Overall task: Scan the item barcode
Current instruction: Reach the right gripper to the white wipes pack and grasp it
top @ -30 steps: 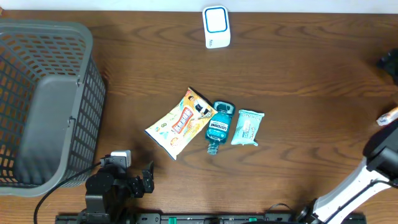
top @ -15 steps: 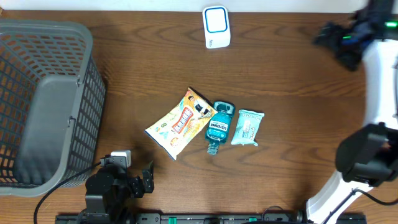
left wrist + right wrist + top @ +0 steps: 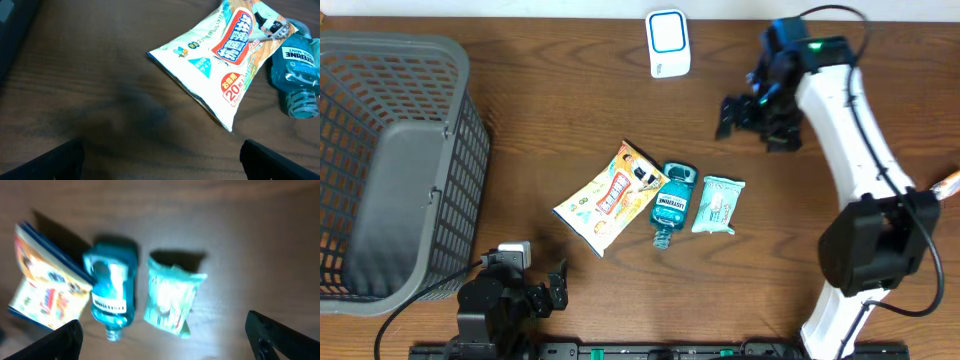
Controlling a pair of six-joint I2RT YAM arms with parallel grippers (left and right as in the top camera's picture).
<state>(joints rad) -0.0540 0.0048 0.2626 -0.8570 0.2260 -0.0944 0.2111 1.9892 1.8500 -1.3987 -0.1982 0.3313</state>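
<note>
Listerine bottle (image 3: 671, 203) lies flat between household sheets pack and wipes pack (image 3: 718, 205); right gripper (image 3: 738, 113) hovers beyond the bottle, toward the scanner (image 3: 668, 42) — jaws spread wide, empty, seemingly readied for a pick.

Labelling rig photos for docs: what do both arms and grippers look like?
The right arm has white links, black joint housings, a green light near the wrist and a thin black cable looping over it; the right gripper is black. The left arm is all black, with a small white block and a trailing black cable; the left gripper is black.
</note>
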